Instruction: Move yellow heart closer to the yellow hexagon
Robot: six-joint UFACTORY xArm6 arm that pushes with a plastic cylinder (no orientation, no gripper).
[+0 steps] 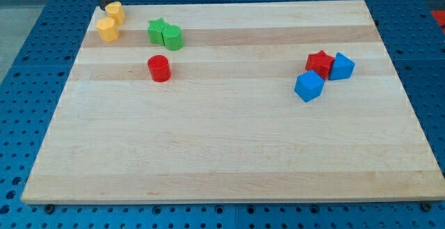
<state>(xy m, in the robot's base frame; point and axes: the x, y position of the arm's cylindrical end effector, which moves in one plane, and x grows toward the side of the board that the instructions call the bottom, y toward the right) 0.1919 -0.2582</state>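
Observation:
Two yellow blocks sit at the view's top left corner of the wooden board (222,145). The upper yellow block (115,11) looks like the heart. The lower yellow block (107,29) looks like the hexagon. They touch or nearly touch. My tip (104,8) is at the upper left edge of the upper yellow block, against it.
A green star (157,30) and a second green block (172,37) sit together right of the yellow pair. A red cylinder (159,68) lies below them. At the right, a red star (320,63) sits between two blue blocks (341,66) (309,86).

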